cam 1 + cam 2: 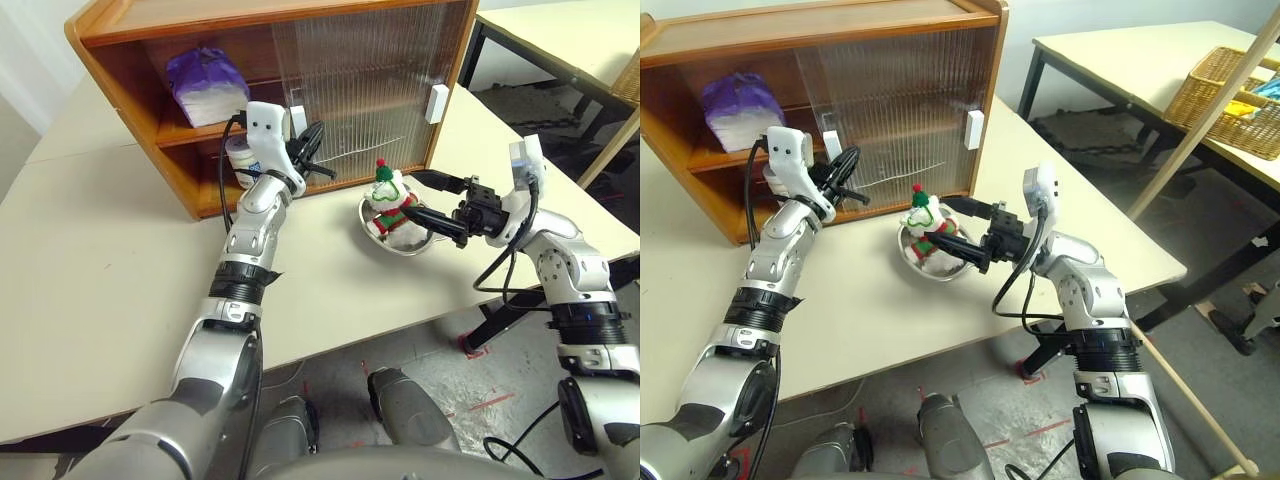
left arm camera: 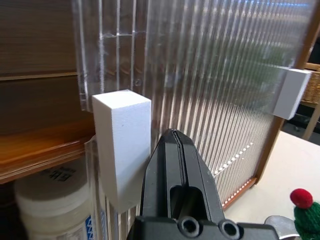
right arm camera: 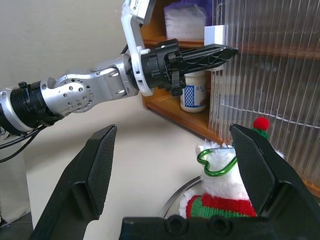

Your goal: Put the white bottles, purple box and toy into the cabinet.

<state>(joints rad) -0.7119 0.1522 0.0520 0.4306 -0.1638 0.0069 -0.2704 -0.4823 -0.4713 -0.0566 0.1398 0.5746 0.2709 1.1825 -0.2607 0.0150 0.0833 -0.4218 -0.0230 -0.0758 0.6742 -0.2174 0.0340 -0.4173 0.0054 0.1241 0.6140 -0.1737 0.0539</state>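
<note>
From the head, the cabinet (image 1: 200,30) holds the purple box (image 1: 205,85) on its upper shelf and a white bottle (image 1: 240,160) below. The left gripper (image 1: 312,150), jaws shut, sits at the door handle (image 2: 122,145), likely to slide it. In the right wrist view, the right gripper (image 3: 175,165), jaws wide, flanks the toy (image 3: 225,185) in its bowl (image 1: 400,245) before the cabinet. The bottle's label is unreadable.

You're facing a cream counter (image 1: 870,300); beyond it, a second table (image 1: 1130,60) bears a wicker basket (image 1: 1230,95) over grey floor (image 1: 1200,250).
</note>
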